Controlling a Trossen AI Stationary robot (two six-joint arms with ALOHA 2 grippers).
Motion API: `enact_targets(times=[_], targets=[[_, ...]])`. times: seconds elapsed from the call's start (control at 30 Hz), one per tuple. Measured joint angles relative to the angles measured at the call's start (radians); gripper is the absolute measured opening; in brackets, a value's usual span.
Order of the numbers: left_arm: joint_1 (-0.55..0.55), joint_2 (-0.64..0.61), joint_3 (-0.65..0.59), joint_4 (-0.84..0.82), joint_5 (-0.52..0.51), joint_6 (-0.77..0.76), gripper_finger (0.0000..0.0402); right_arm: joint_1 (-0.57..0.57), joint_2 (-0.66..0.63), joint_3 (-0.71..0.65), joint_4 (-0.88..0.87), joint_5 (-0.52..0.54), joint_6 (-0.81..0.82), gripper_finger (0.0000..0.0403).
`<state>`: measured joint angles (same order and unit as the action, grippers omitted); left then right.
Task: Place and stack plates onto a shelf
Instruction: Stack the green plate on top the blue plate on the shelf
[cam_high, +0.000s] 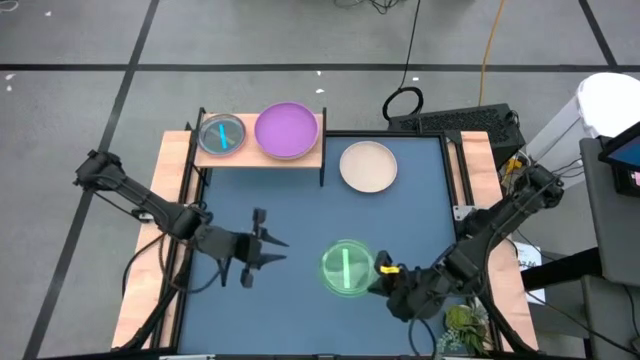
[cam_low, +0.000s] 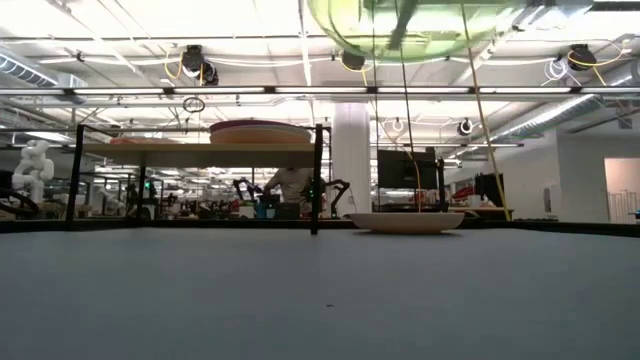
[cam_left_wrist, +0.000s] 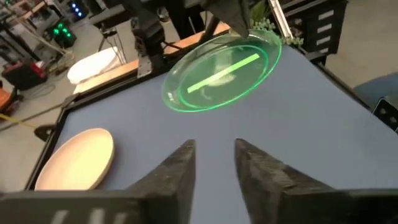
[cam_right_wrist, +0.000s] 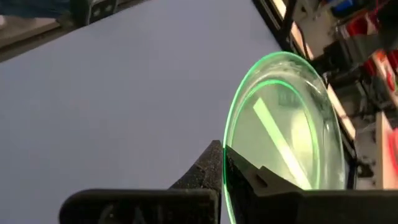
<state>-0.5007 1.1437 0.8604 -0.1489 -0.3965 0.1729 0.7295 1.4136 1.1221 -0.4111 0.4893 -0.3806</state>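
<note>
A translucent green plate (cam_high: 346, 268) hangs in the air over the near middle of the blue table (cam_high: 300, 215), with my right gripper (cam_high: 383, 275) shut on it; the low view shows its underside (cam_low: 420, 20) high above the tabletop. To its left my left gripper (cam_high: 262, 250) stands open with nothing between its fingers (cam_left_wrist: 183, 165), pointing toward the green plate (cam_left_wrist: 221, 71). On the shelf (cam_high: 310, 158) at the far left sit a cyan plate (cam_high: 221, 134) and a purple plate (cam_high: 287, 129). A cream plate (cam_high: 368, 165) lies on the table right of the shelf. My right gripper pinches the green plate's rim (cam_right_wrist: 229, 163) between its two fingers, on the side of the plate toward the table's right edge. The fingers come from the right, slanting down, one on each face of the plate. The plate is lifted clear of the table.
Wooden strips (cam_high: 175, 190) run along the table's left and right sides. A small green plant (cam_high: 465, 325) lies at the near right corner. The shelf's black legs (cam_low: 316, 180) stand on the far left of the table. A person (cam_low: 290, 190) shows in the room beyond.
</note>
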Motion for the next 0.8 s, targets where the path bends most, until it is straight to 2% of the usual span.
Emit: enact_targets(times=[0.2, 0.3, 0.53, 0.8], targets=[[0.000, 0.073, 0.000, 0.068, 0.002, 0.060, 0.0227, -0.075, 0.000, 0.000, 0.050, -0.104, -0.089, 0.0000], [-0.007, 0.105, 0.000, 0.082, 0.003, 0.076, 0.0252, -0.111, 0.000, -0.005, 0.078, -0.160, -0.106, 0.0000], [-0.072, 0.227, 0.000, 0.155, 0.006, 0.355, 0.0225, -0.180, 0.000, -0.070, 0.183, -0.322, -0.128, 0.0000], [-0.085, 0.278, 0.000, 0.188, 0.007, 0.477, 0.0197, -0.239, 0.000, -0.159, 0.304, -0.425, -0.136, 0.0000]])
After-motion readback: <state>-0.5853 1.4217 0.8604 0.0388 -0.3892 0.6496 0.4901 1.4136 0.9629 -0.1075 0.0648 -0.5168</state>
